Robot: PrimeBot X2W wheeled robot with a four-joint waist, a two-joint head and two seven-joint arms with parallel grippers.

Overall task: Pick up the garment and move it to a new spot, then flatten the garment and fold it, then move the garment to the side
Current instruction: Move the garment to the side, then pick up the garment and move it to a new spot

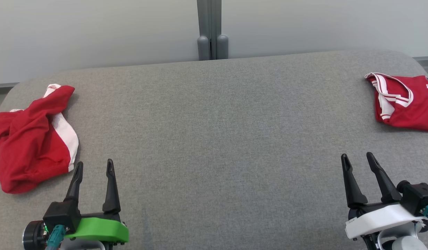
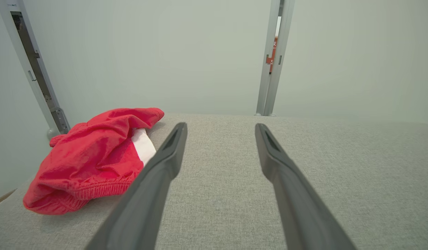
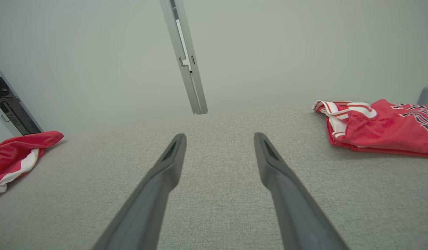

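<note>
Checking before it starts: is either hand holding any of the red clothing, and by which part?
Nothing is held. The left hand and right hand are open, clear of the crumpled red garment and the red jersey.

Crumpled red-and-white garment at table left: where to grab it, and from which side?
Likely the raised red fold beside the white panel of the crumpled red-and-white fabric garment. Come from above, on its right side, with the open left gripper beside it. Cloth bunches up off the grey fabric table there, giving something to pinch.
</note>
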